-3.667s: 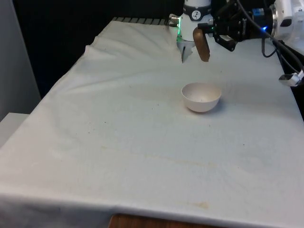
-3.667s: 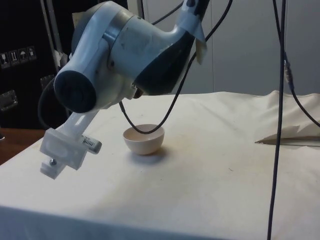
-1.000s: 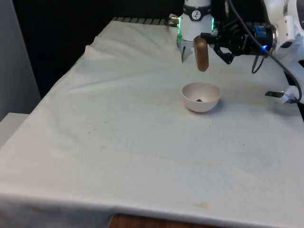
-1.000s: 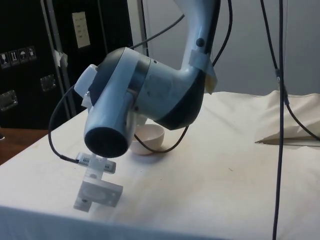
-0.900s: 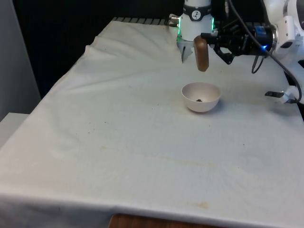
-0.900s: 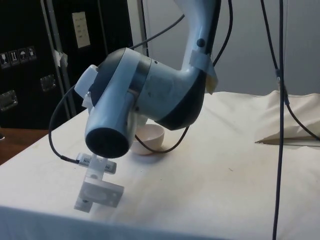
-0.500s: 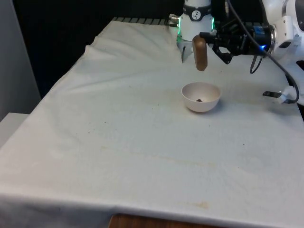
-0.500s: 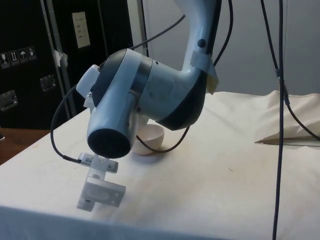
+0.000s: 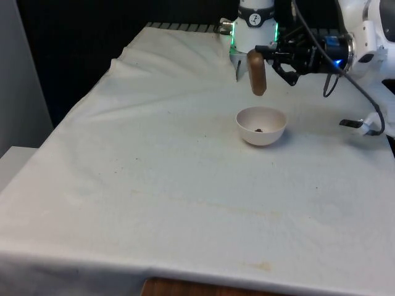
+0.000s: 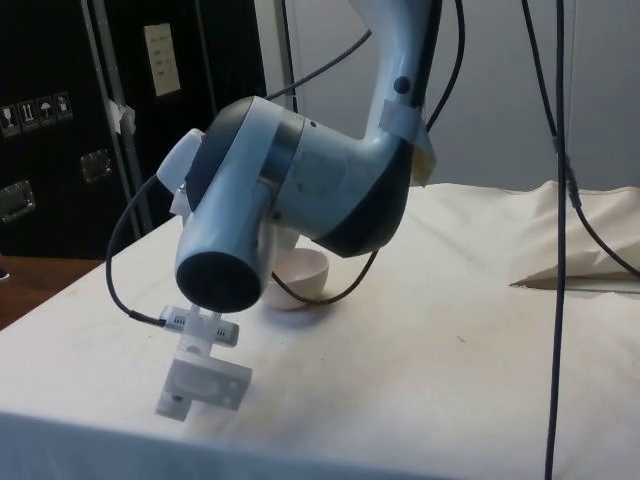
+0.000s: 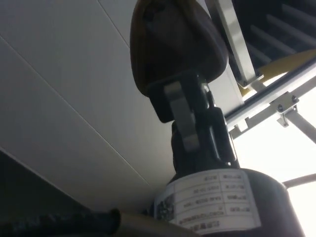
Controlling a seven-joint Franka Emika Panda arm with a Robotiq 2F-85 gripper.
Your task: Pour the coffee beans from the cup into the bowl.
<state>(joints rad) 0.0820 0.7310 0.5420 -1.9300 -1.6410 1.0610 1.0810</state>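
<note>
Change: since the earliest frame, beans have appeared in the bowl [image 9: 261,126], and the cup [image 9: 257,72] has shifted slightly toward the front view's left.
Gripper [image 9: 270,57]: clamped on the cup — held in the air above the bowl.
Cup: brown, inverted, apart from the bowl.
Beans [image 9: 259,130]: a small dark cluster on the bowl's bottom.
Bowl: white, upright on the cloth [image 9: 185,185] — partly hidden by the arm [image 10: 300,200] in the side view.
</note>
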